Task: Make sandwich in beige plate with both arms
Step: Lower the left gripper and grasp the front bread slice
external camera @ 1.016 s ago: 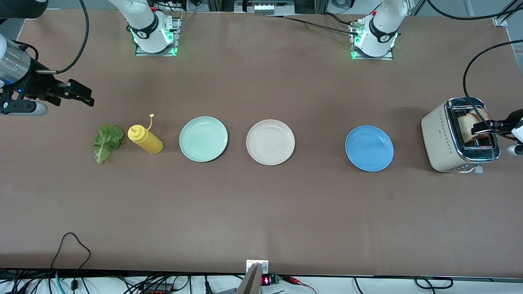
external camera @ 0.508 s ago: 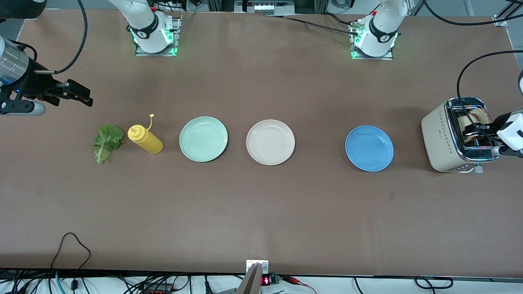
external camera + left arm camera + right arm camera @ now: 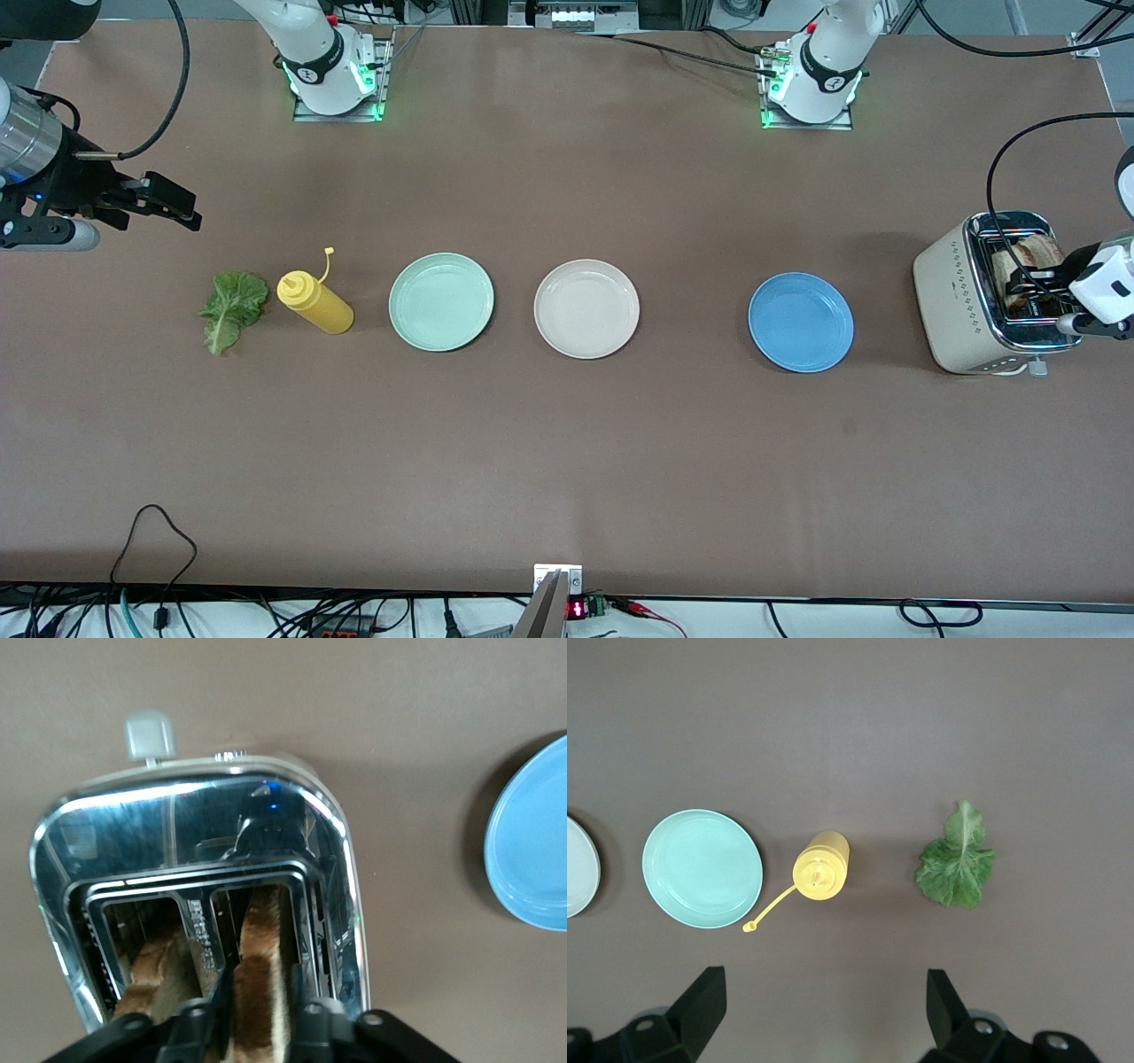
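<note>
Left gripper (image 3: 252,1023) has dropped onto the toaster (image 3: 974,301) since a second ago, fingers straddling a bread slice (image 3: 261,966), not clamped yet. Right gripper (image 3: 819,1010) waits spread wide over the lettuce (image 3: 232,308). Our beige plate (image 3: 586,308) sits bare mid-table, so we're barely started.

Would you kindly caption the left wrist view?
Left gripper fingers straddle a bread slice in the toaster.

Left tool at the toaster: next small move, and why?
Probably close the left tool on the bread slice and lift it straight up. Its fingers straddle the slice in the toaster slot, and the beige plate holds no bread. The right tool waits, open.
</note>
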Motion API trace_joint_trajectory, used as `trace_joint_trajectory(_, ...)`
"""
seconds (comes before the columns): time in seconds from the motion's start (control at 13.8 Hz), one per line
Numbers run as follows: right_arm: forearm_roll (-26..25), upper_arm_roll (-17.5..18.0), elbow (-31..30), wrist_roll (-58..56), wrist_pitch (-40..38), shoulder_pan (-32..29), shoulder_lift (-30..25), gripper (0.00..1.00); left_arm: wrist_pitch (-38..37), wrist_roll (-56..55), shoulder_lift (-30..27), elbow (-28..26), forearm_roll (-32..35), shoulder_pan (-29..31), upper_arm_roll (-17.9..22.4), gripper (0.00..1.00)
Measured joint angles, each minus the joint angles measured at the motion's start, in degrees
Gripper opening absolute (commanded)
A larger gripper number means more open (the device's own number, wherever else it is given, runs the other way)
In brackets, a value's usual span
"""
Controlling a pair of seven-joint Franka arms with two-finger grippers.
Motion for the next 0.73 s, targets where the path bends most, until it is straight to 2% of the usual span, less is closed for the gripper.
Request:
trace_joint_trajectory(0.15, 0.00, 0.00, 0.00, -0.01, 0.00, 0.00, 0.00, 1.00, -1.25, 0.16, -0.01, -0.78, -0.04, 1.21, 0.01, 0.04)
trace_joint_trajectory(0.22, 0.00, 0.00, 0.00, -0.02, 0.00, 0.00, 0.00, 1.00, -1.87, 0.24, -0.10, -0.77, -0.05, 1.58, 0.01, 0.01)
trace_joint_trajectory(0.51, 0.00, 0.00, 0.00, -0.03, 0.00, 0.00, -0.01, 1.00, -2.39, 0.31, -0.26, -0.56, -0.05, 1.87, -0.27, 0.01)
trace_joint_trajectory(0.73, 0.00, 0.00, 0.00, -0.03, 0.00, 0.00, -0.03, 1.00, -5.45, 0.31, -0.83, 3.27, -0.05, 1.55, -0.98, 0.01)
